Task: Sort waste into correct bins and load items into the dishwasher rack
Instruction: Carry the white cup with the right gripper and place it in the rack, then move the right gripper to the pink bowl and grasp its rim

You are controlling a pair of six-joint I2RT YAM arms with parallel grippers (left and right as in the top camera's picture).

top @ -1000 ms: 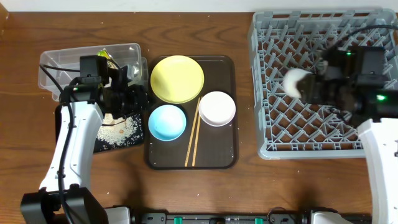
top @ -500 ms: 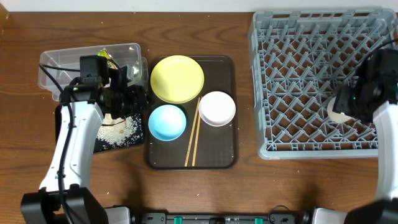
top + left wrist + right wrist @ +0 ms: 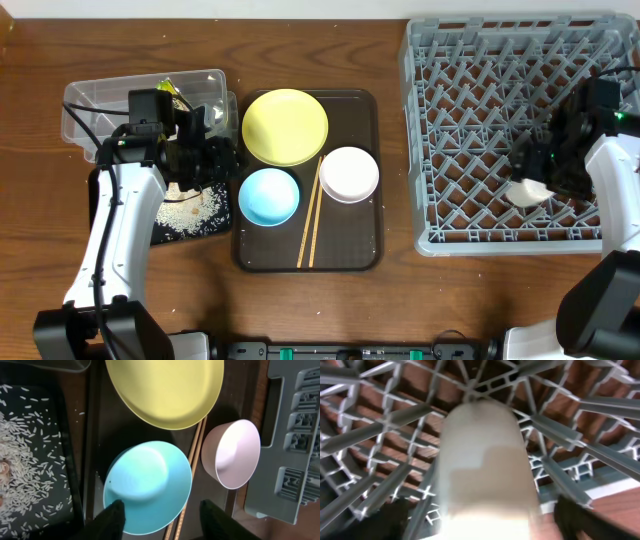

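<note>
1. Cup [image 3: 485, 460]: small and white. It sits among the pegs of the rack [image 3: 500, 240], near the front wall on the right side. Blur hides whether it is leaning or lying flat.
2. Right gripper [image 3: 487, 510]: over the cup. Its fingers are apart, one on each side, with a gap showing on both sides. It has no grip on the cup.
3. Step in hand, as judged: setting the cup in the rack, at the point of letting go. Best done by rising straight up with the fingers wide, so neither pad nudges the cup. No sideways swing until the gripper is clear of the pegs and the rack wall.
4. Risk, as judged: the cup is round and may roll between the pegs if brushed.
5. Left gripper [image 3: 165, 515]: above the blue bowl [image 3: 147, 485]. Its fingers are apart with nothing between them. It is well apart from the rack, so it does not hinder this step.
6. Not yet loaded: plate [image 3: 285, 127], blue bowl, pink bowl [image 3: 349, 174] and chopsticks [image 3: 312, 215], all on the brown tray [image 3: 370, 250].
7. Waste: rice [image 3: 30, 460] lies in the black tray [image 3: 75, 460]; the wrapper [image 3: 168, 88] lies in the tub [image 3: 90, 100].
</note>
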